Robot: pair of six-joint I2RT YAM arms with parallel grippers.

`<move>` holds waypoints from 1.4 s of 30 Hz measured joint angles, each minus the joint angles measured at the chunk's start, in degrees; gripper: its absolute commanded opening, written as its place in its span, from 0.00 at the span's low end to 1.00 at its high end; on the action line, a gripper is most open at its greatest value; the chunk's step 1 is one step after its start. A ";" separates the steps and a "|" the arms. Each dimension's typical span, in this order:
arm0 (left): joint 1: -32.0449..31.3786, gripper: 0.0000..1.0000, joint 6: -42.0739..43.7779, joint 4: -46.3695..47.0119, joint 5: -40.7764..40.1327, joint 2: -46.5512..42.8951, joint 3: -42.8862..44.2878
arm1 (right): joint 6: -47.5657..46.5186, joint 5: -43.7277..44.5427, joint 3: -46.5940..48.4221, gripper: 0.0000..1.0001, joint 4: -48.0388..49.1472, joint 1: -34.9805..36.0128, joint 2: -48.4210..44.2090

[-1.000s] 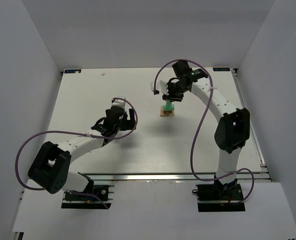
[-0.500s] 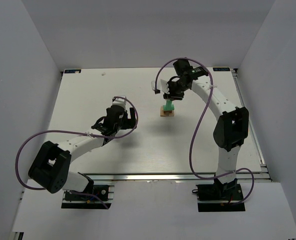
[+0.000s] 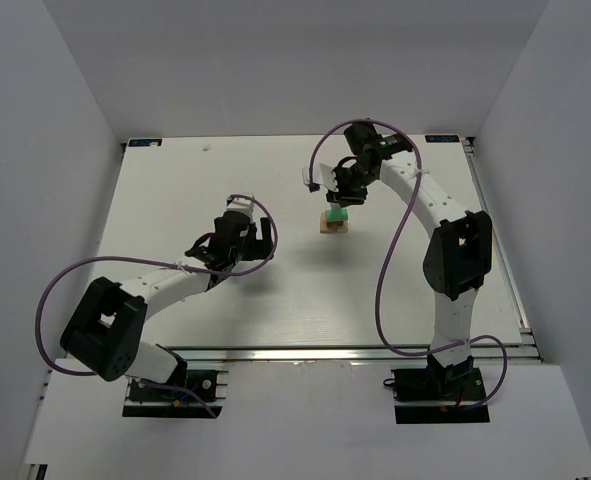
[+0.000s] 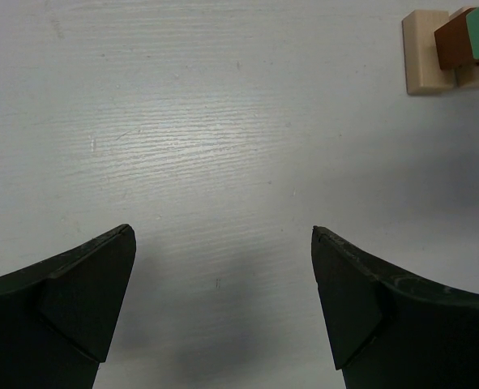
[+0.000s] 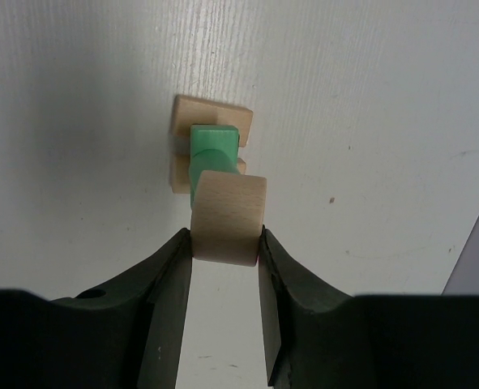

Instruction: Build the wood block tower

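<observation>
The right gripper [image 5: 225, 241] pinches a pale wooden block [image 5: 228, 217] between its dark jaws. Just beyond it stands the tower [image 5: 211, 113], a green block [image 5: 214, 144] sitting on a brown block over pale blocks, on the white table [image 5: 369, 121].

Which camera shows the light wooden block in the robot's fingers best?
The right wrist view: the pale block sits large in the middle, pinched by the right gripper over the tower. From the top view it is too tiny to make out. The left wrist view shows only part of the tower.
</observation>
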 measured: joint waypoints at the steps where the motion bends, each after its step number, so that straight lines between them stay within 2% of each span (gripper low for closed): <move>1: 0.00 0.98 0.00 0.00 0.02 0.02 0.00 | 0.00 0.00 0.13 0.14 0.04 0.00 0.00; 7: 0.00 0.98 0.00 0.00 0.39 0.13 0.11 | 0.00 -0.02 0.81 0.18 0.04 0.00 0.00; 29: 0.00 0.98 0.39 -0.02 0.50 0.96 0.83 | -0.13 -0.02 1.29 0.18 -0.02 0.00 1.16; 34: 0.00 0.98 0.42 0.00 0.55 0.96 0.83 | -0.13 -0.02 1.29 0.22 -0.02 0.00 1.16; 42: 0.00 0.98 0.42 0.00 0.57 0.98 0.83 | -0.07 0.02 1.29 0.22 0.00 0.00 1.18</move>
